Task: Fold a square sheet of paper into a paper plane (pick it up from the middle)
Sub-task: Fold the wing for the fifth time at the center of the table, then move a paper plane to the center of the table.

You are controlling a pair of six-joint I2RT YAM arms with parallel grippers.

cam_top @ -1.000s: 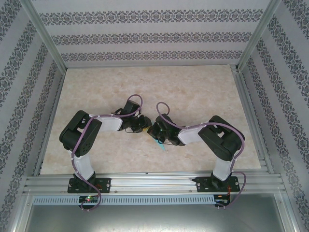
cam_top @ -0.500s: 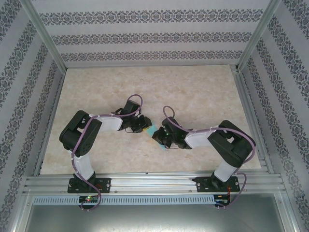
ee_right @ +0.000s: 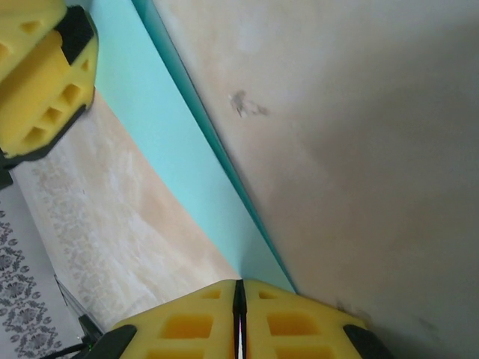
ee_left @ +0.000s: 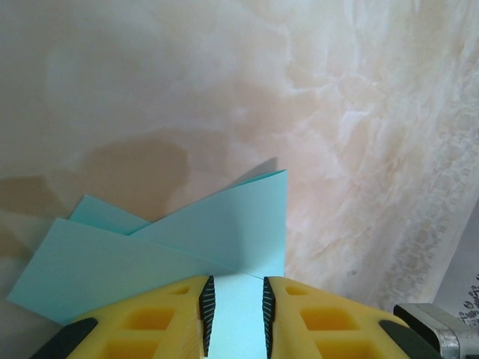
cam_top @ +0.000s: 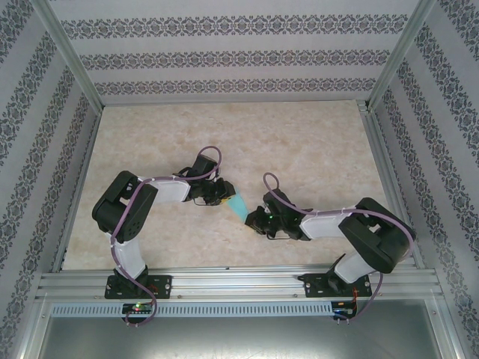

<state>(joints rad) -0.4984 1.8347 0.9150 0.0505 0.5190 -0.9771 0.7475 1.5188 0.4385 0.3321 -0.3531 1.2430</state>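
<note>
The square sheet of paper [cam_top: 238, 205] is teal and folded into overlapping flaps; it spans the gap between my two grippers near the table's middle. My left gripper [cam_top: 222, 197] holds its left end. In the left wrist view the jaws of the left gripper [ee_left: 235, 283] stand a little apart with the paper [ee_left: 224, 224] filling the gap and fanning out beyond. My right gripper [cam_top: 254, 218] is at the paper's near right tip. In the right wrist view the right gripper [ee_right: 239, 286] is shut on the narrow end of the paper [ee_right: 165, 142], which runs up to the left gripper's yellow fingers [ee_right: 37, 75].
The marble-patterned table [cam_top: 299, 142] stretches open behind and to both sides of the arms. Patterned walls and aluminium frame posts [cam_top: 71, 60] enclose it. A metal rail [cam_top: 239, 280] runs along the near edge by the arm bases.
My right gripper has slid right and toward the near edge, away from the left gripper, uncovering more of the teal paper between them. The left arm has stayed still.
</note>
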